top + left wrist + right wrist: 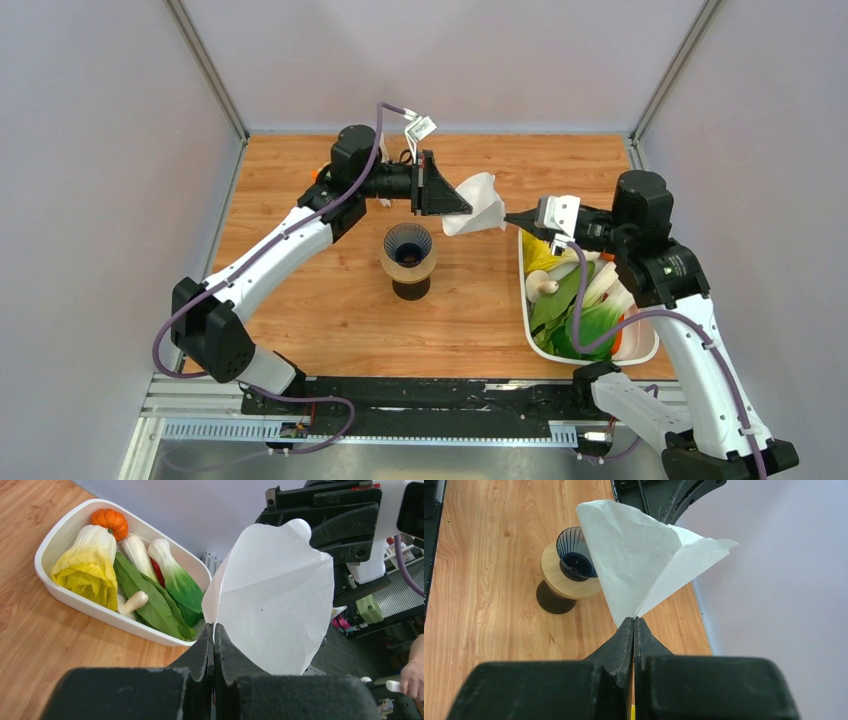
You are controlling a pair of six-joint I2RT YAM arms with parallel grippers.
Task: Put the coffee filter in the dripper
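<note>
A white paper coffee filter (pixel 480 204) hangs in the air between two robot arms, pinched from both sides and part-opened into a cone. The left pincer (pixel 466 209) is clamped tight on one edge, and the right pincer (pixel 509 217) is shut just as tightly on the opposite edge near the folded point. The filter sits above the wooden bench (pixel 330 310), up and to the right of the dripper (pixel 408 243) and not in it. The dripper, a dark blue-black ribbed cone with a round centre hole, stands upright in the tan rim of a brown pot (pixel 409 272) near the middle of the bench. At the bench's right edge, beneath the right arm, a white tray (pixel 60 530) holds a crowd of toy vegetables. An orange pumpkin (pixel 110 521) lies at its far end, beside a yellow and white cabbage (pixel 90 565). Two pale-stalked bok choy (pixel 177 580) lie next to them, with a sliver of something red between. Long green leaves (pixel 150 605) run down the middle of the tray, and a small cream mushroom (pixel 134 601) rests against the near wall. A white tag (pixel 421 127) dangles from the cable by the left wrist, and its markings are too small to read.
</note>
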